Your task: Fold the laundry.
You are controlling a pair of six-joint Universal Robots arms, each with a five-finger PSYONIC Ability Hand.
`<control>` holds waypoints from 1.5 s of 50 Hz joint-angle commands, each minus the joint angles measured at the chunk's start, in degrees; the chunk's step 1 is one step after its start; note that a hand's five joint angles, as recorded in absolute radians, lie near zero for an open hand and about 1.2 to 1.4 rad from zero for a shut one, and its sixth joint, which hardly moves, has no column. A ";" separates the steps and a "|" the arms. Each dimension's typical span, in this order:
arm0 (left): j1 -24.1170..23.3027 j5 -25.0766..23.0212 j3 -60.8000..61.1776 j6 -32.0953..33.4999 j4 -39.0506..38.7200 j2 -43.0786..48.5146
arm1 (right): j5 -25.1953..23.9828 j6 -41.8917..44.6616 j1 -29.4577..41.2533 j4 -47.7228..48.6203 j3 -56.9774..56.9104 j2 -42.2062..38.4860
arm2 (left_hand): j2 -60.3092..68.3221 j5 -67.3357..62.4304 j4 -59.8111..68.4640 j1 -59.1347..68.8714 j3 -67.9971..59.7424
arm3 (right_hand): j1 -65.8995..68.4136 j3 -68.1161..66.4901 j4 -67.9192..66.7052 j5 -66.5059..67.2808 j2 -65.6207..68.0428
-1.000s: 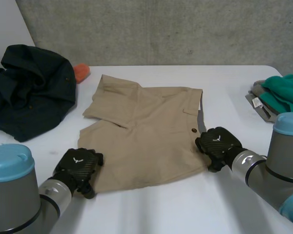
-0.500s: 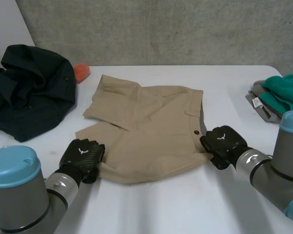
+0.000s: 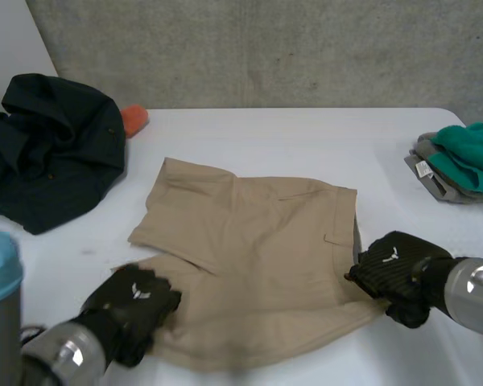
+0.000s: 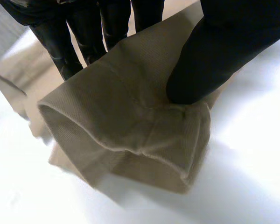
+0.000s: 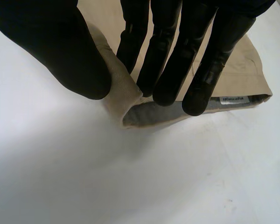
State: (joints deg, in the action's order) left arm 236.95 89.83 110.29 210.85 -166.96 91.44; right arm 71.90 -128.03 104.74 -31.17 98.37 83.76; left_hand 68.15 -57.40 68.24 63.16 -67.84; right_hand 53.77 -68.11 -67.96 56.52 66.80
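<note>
- One heap of dark clothing (image 3: 52, 145) sits at the far left of the worktop (image 3: 306, 133), with an orange item (image 3: 134, 119) touching its edge.
- The left robot hand (image 3: 133, 310) reaches in low from the near left, knuckles up. Its thumb (image 4: 210, 60) and fingers (image 4: 56, 46) pinch a raised fold at a leg hem of the beige shorts (image 3: 258, 241).
- The shorts lie spread across the middle of the worktop, waistband toward the right.
- The right robot hand (image 3: 394, 269) comes in from the near right. Its thumb (image 5: 60, 51) and fingers (image 5: 163, 60) are closed on the waistband's near corner, where grey lining shows below the fingertips.
- A folded teal and grey stack (image 3: 459, 161) rests at the right edge, well apart from the shorts.
</note>
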 commanded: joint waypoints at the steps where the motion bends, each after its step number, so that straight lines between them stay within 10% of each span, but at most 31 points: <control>1: 0.09 0.34 -11.13 0.79 -19.43 13.74 | 1.83 -8.28 0.73 14.64 -5.90 -12.47 | 9.35 -10.10 9.26 14.34 -9.66 | 26.23 -11.89 -12.04 13.48 13.20; 20: 3.34 -0.01 -50.51 15.37 -42.30 51.10 | 11.60 -9.25 5.56 47.33 -34.29 -41.30 | 5.67 -6.43 5.59 10.66 -5.98 | 26.23 -11.89 -12.04 13.48 13.20; 24: 3.43 -0.09 -54.13 15.55 -43.79 56.21 | 12.64 -8.29 5.74 52.17 -38.16 -47.10 | -53.87 53.11 -53.95 -48.88 53.56 | -2.67 17.01 16.86 -15.42 -15.70; 25: 3.43 0.08 -54.30 15.81 -44.84 56.73 | 12.73 -8.03 5.83 52.87 -38.86 -48.15 | -54.24 53.48 -54.32 -49.24 53.92 | -43.77 58.11 57.96 -56.52 -56.80; 40: 3.25 0.52 -36.74 5.90 -48.37 37.07 | 13.88 -18.65 5.83 47.71 -27.37 -30.42 | -58.15 57.40 -58.24 -53.16 57.84 | -43.77 58.11 57.96 -56.52 -56.80; 49: 7.90 -2.98 -27.86 -6.94 -34.33 29.14 | 13.00 -27.79 4.78 28.98 -18.49 -23.91 | -58.15 57.40 -58.24 -53.16 57.84 | -43.77 58.11 57.96 -56.52 -56.80; 75: 12.30 3.51 -21.97 8.87 -38.00 33.02 | 11.59 -28.86 4.42 45.84 -5.47 -26.80 | -58.15 57.40 -58.24 -53.16 57.84 | -21.48 35.82 35.67 -34.23 -34.52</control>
State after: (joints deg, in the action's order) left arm 249.74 93.13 85.52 219.48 -205.21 128.21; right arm 82.50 -158.22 109.16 12.12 93.12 58.87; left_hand 11.42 -2.66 11.67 11.55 -11.91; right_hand 19.58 -22.70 -22.65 12.25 20.93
